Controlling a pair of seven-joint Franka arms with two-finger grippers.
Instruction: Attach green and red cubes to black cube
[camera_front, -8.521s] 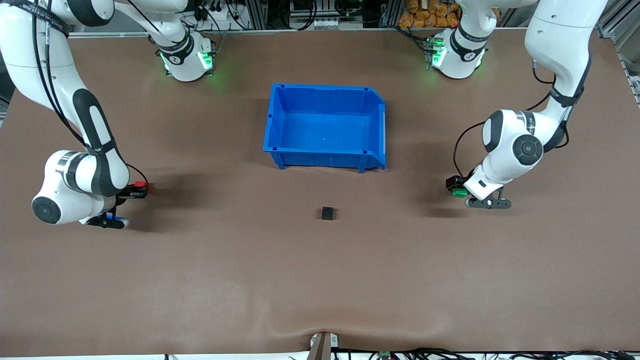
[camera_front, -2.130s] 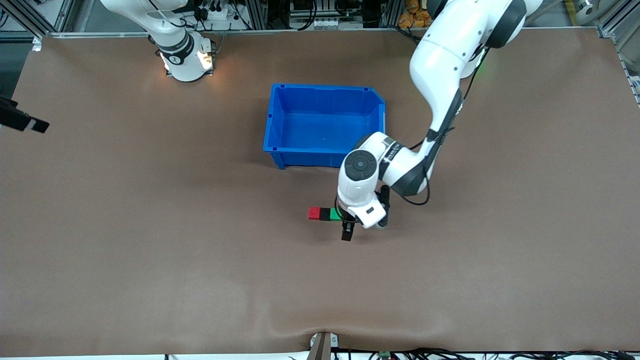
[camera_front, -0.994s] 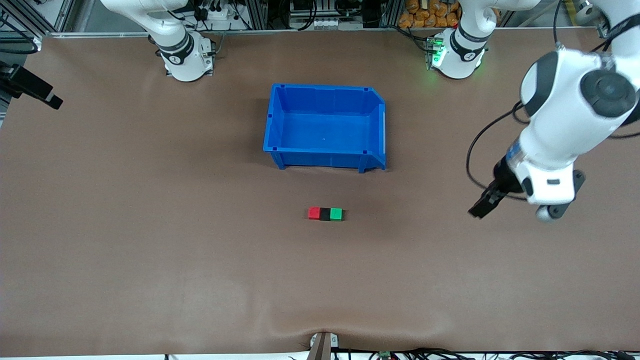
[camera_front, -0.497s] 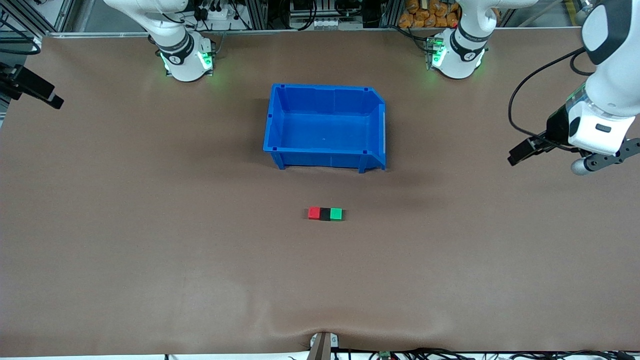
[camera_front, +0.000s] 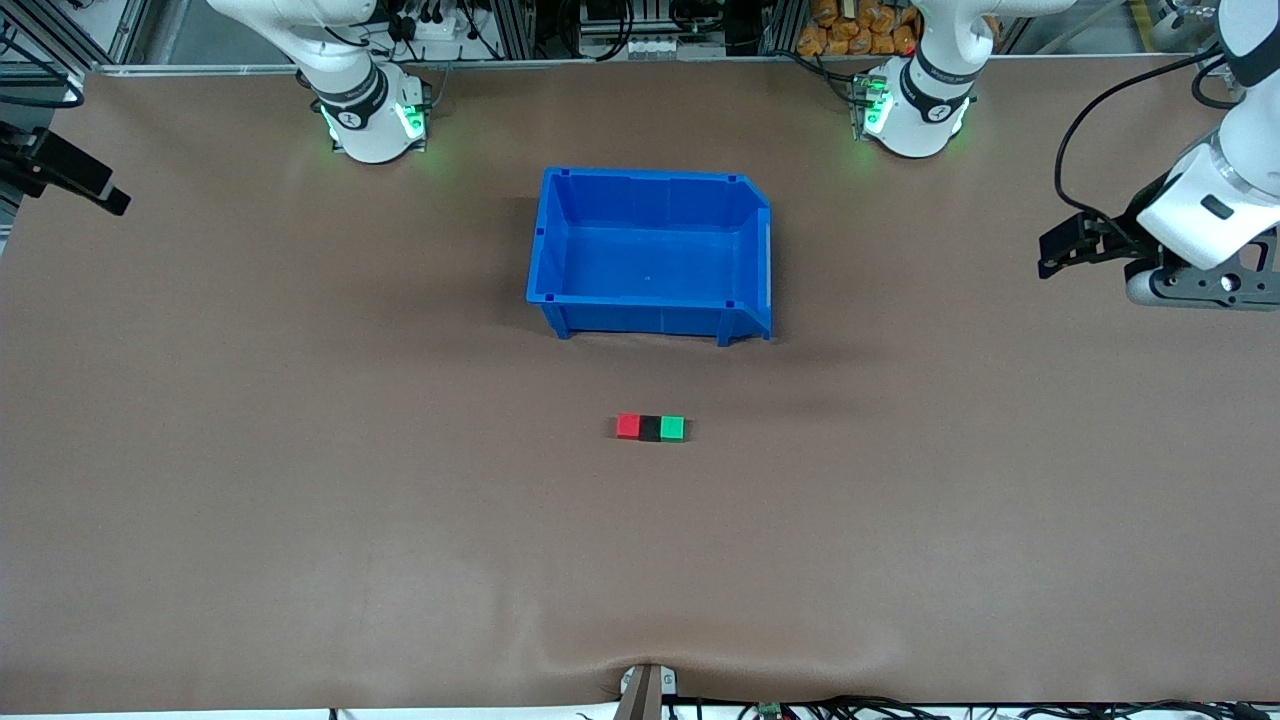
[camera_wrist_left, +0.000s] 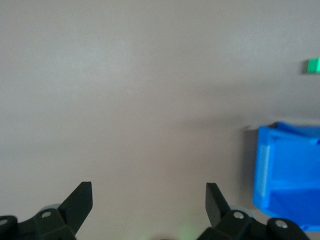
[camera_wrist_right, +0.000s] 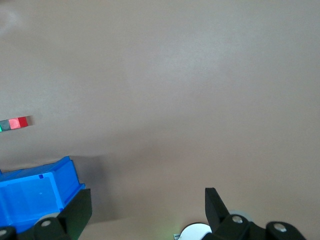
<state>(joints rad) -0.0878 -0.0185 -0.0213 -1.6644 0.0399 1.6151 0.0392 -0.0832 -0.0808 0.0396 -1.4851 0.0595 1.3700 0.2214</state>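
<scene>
Cubes: the red cube (camera_front: 627, 427), the black cube (camera_front: 650, 428) and the green cube (camera_front: 672, 428) lie in one row on the bench (camera_front: 300, 520), touching each other, the black one in the middle. The red one is toward the right arm's end, the green one toward the left arm's end.
Place of the row: about the middle of the bench, nearer to the front camera than the bin (camera_front: 650, 250), and apart from it.
Bin: blue, open on top, nothing seen inside.
Left claw (camera_front: 1060, 250): up in the air over the bench near the edge at the left arm's end, well apart from the cubes. In the left wrist view its fingers (camera_wrist_left: 80, 202) are spread wide, with nothing between them.
Right claw (camera_front: 70, 180): at the bench edge at the right arm's end, mostly out of the front view. In the right wrist view its fingers (camera_wrist_right: 80, 210) are spread and hold nothing.
</scene>
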